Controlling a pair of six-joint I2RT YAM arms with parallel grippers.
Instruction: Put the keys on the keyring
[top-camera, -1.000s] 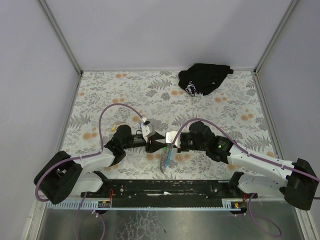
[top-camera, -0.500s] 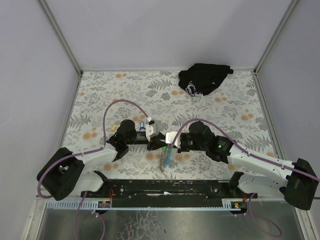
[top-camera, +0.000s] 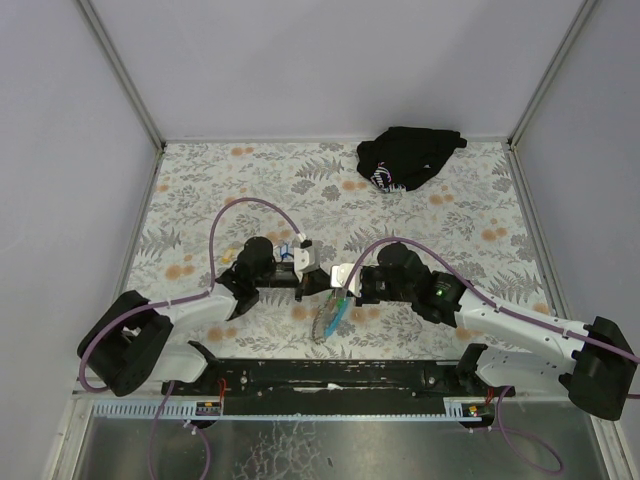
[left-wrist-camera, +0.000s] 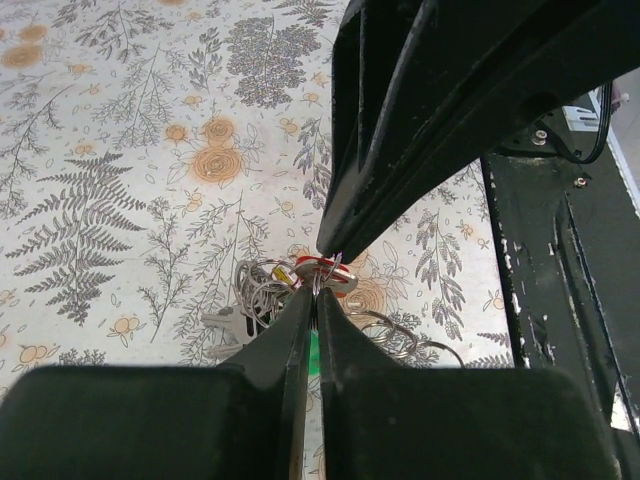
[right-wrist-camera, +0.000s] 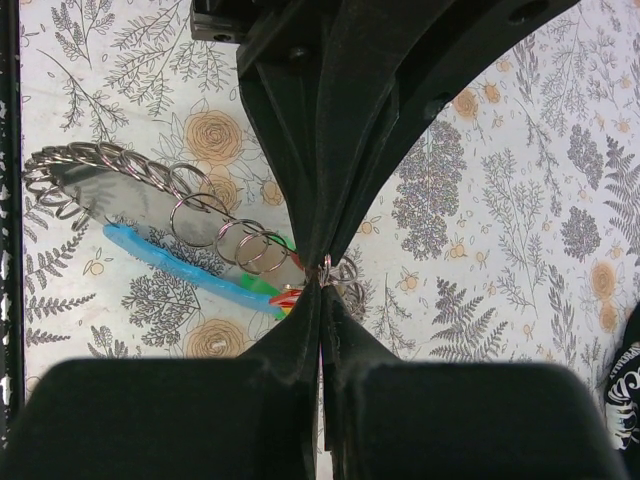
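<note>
One camera sits high behind the arm bases and looks down on the whole flowered table (top-camera: 200, 190). Each wrist camera looks out along its own pinched-together fingers, low over the tabletop. The left gripper (left-wrist-camera: 316, 296) and right gripper (right-wrist-camera: 322, 290) face each other, so both close views share the keyring (left-wrist-camera: 318, 272) between their tips.

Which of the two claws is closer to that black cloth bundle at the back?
Right. The black cloth bundle lies beyond the right gripper, toward the far right corner. The left gripper meets the right one tip to tip from the left, so slightly farther away.
</note>
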